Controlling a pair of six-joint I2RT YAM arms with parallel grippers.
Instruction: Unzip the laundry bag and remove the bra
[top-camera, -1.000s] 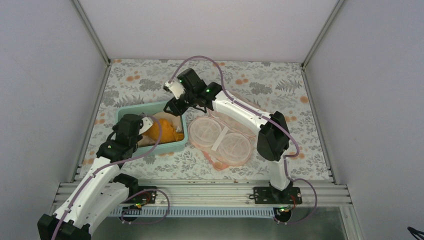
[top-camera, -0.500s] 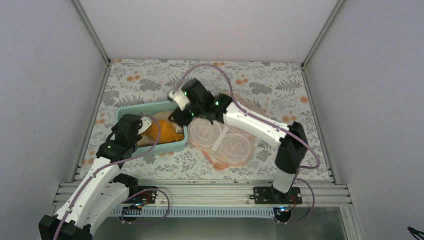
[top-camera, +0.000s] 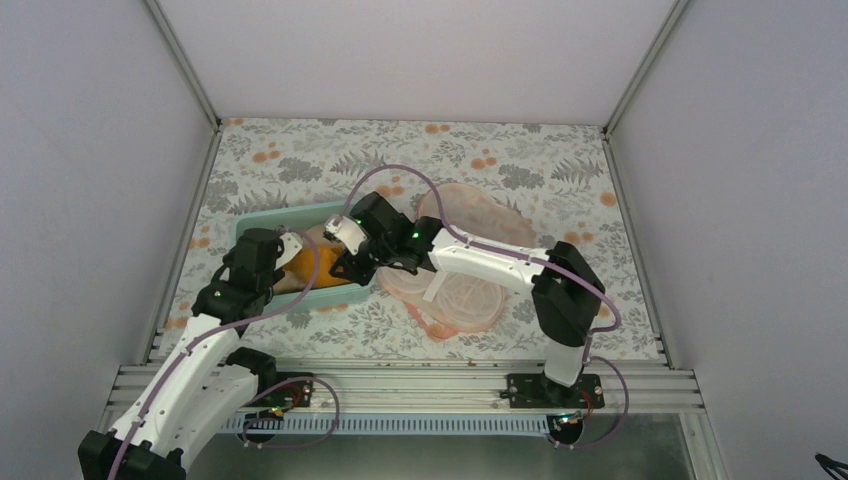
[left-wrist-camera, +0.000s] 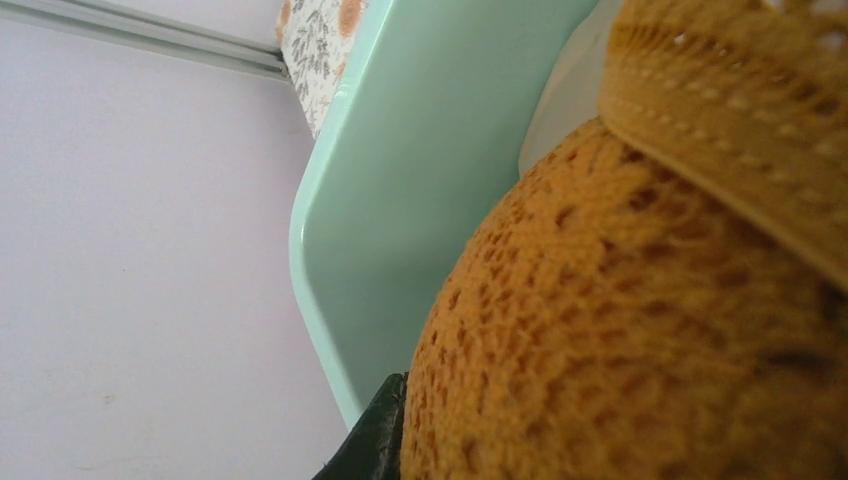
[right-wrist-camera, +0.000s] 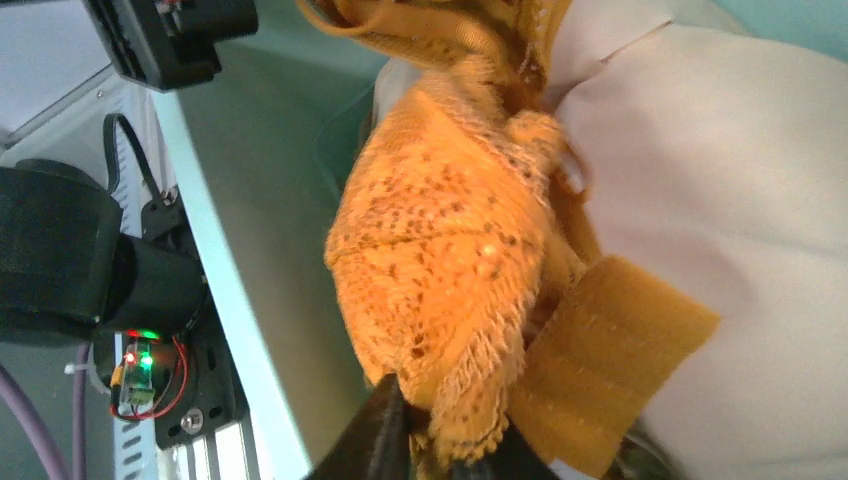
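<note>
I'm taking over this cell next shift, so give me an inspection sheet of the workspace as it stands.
Surface: floral table cover, flat.
Job's things: laundry bag lying open right of the teal tub; bra inside the tub.
Clutter: pale beige garment in the tub too.
Grippers: left gripper closed on the bra; right gripper pinching its edge.
Cables: purple cables looped along both arms.
Surroundings: plain white walls; nothing else seen.

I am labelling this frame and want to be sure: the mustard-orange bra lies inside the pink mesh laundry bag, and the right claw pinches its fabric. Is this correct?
Not quite. The mustard-orange bra lies in the teal tub, not in the laundry bag, which sits beside the tub; the top external view shows this. The right claw does pinch its fabric.
</note>
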